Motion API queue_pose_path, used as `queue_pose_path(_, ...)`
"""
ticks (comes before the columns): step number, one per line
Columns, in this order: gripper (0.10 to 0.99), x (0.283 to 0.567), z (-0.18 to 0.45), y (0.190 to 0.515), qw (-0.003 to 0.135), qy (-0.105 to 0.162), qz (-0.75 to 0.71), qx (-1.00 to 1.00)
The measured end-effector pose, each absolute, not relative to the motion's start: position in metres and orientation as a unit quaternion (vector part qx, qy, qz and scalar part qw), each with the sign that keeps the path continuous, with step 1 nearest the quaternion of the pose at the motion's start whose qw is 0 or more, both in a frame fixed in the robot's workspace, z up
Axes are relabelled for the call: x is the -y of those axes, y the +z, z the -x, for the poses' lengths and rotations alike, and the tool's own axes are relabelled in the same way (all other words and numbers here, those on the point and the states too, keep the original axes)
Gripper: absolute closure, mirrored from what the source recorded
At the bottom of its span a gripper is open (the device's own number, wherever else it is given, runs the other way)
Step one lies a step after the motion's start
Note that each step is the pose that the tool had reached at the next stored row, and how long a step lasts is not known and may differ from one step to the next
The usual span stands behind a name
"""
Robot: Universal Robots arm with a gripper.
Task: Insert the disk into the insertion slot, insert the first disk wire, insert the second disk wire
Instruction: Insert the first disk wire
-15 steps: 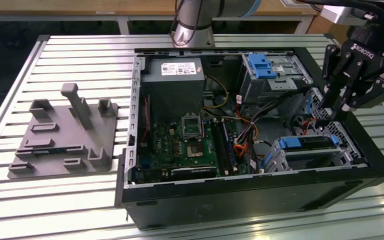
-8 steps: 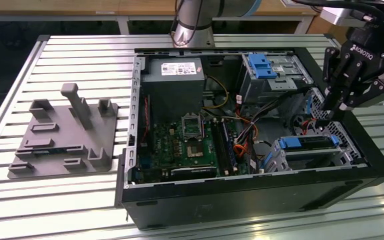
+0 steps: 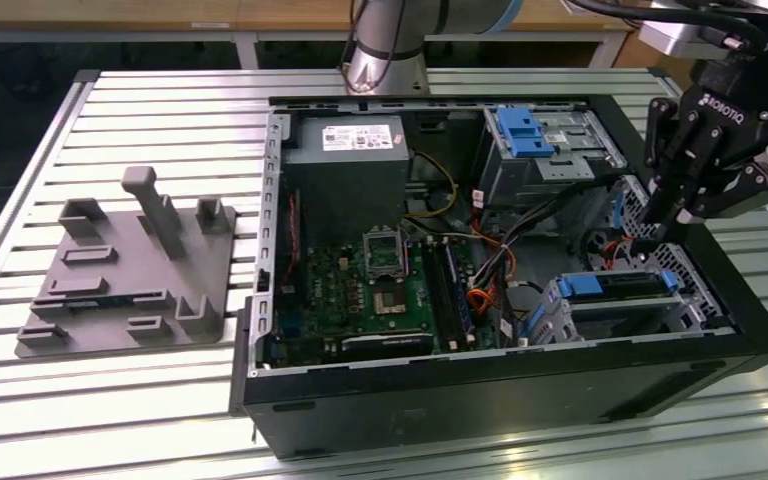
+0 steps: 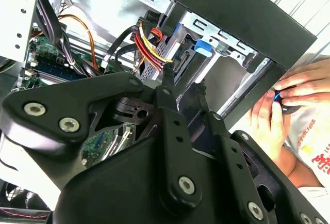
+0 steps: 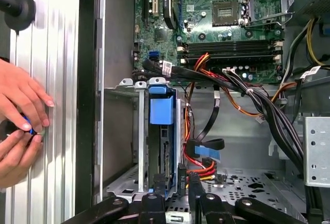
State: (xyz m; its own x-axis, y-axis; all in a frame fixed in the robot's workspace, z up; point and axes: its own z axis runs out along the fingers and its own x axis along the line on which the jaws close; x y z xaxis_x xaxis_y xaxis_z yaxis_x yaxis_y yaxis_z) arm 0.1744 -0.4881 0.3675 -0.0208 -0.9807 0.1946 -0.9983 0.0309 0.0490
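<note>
The disk, a flat slab framed in bright blue plastic, sits in the bare-metal insertion slot, at four o'clock inside the open computer case in the exterior view. It lies near the gripper, at its seven o'clock. The gripper is partly closed.

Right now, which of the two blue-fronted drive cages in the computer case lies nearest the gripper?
The insertion slot holding the disk, right by the gripper; the larger bay is farther away.
</note>
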Motion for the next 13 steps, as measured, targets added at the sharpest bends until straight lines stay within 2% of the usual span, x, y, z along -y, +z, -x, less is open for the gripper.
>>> queue_pose_path(13, 0.769, 0.488, -0.174, 0.355, 0.087, 0.051, -0.694, 0.713)
